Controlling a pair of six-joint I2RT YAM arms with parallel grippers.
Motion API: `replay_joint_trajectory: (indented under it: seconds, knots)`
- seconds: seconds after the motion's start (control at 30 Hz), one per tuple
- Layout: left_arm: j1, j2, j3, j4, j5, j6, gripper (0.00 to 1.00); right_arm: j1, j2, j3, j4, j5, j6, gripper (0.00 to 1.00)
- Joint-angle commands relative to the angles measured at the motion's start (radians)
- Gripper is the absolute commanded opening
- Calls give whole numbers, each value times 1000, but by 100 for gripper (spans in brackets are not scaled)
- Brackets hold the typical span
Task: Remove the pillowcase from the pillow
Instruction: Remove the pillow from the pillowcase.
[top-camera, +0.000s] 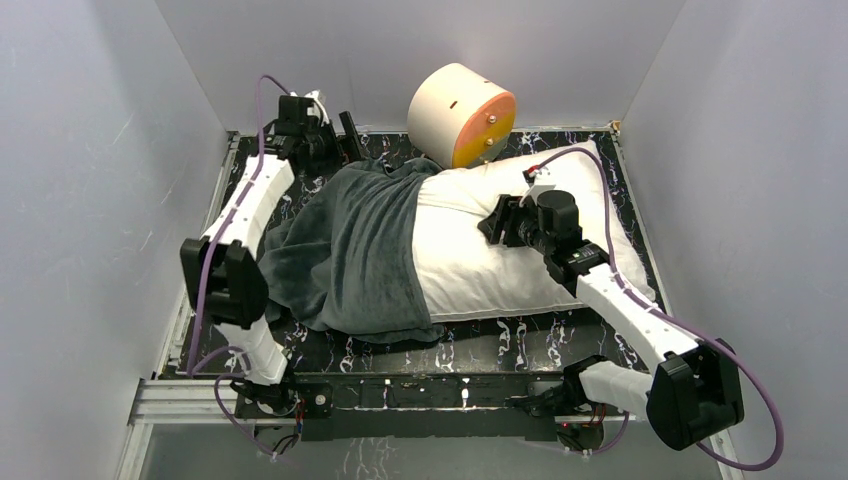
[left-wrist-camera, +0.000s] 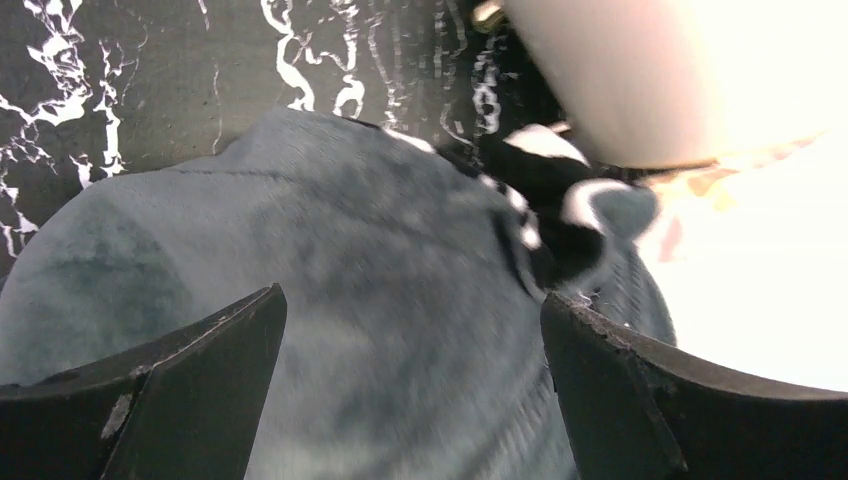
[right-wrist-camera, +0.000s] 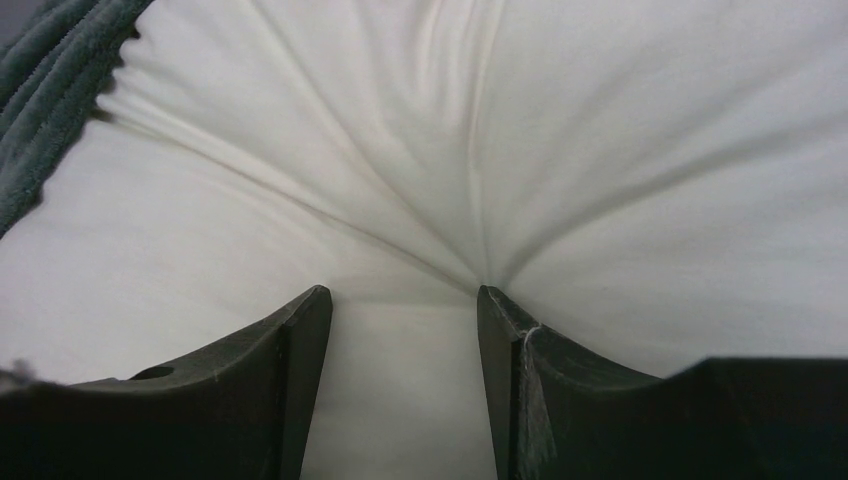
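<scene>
The white pillow (top-camera: 500, 265) lies across the table, its left half still inside the pillowcase (top-camera: 350, 250), dark grey face up. My left gripper (top-camera: 343, 150) is at the case's far end near the back wall. In the left wrist view it (left-wrist-camera: 412, 300) is open wide, just above the grey fabric (left-wrist-camera: 350, 280), where a zebra-striped edge (left-wrist-camera: 560, 195) shows. My right gripper (top-camera: 495, 222) is on the bare pillow's middle. In the right wrist view it (right-wrist-camera: 400, 295) is opening at the white pillow (right-wrist-camera: 400, 150), with creases radiating out. The pillowcase hem (right-wrist-camera: 50, 80) is at the upper left.
A cream-and-orange cylinder (top-camera: 460, 115) stands at the back, touching the pillow's far edge, and shows in the left wrist view (left-wrist-camera: 650, 70). The black marbled table (top-camera: 480, 345) is walled in by grey panels on three sides. The left arm runs along the left edge.
</scene>
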Motion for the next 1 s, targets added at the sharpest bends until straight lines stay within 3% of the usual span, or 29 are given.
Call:
replay_joint_trajectory:
  seconds: [0.0, 0.13, 0.3, 0.4, 0.43, 0.5, 0.53, 0.57, 0.7, 0.97]
  knots:
    - [24, 147, 48, -35, -14, -93, 98, 2, 2, -77, -289, -30, -17, 65]
    - [58, 202, 19, 25, 24, -195, 98, 1, 8, -77, -294, -35, -17, 66]
    - [111, 236, -40, 162, 193, -285, 94, 2, 23, -76, -291, -45, -16, 67]
    - [117, 246, -58, 156, 164, -278, 66, 2, 30, -73, -293, -42, -16, 67]
    - [119, 239, -75, 159, 148, -281, 54, 1, 32, -70, -295, -40, -16, 67]
    - [129, 216, -110, 171, 107, -280, 19, 1, 35, -70, -302, -12, -9, 67]
    - [138, 204, -121, 173, 83, -278, 6, 2, 37, -68, -309, 17, 2, 67]
    - [148, 193, -125, 168, 62, -274, 0, 1, 39, -67, -318, 55, 15, 66]
    - [229, 157, -96, 102, -18, -219, 0, -2, 53, -61, -370, 191, 76, 63]
    - [403, 76, -68, 25, -67, -145, 0, -44, 43, -124, -335, 208, 188, 59]
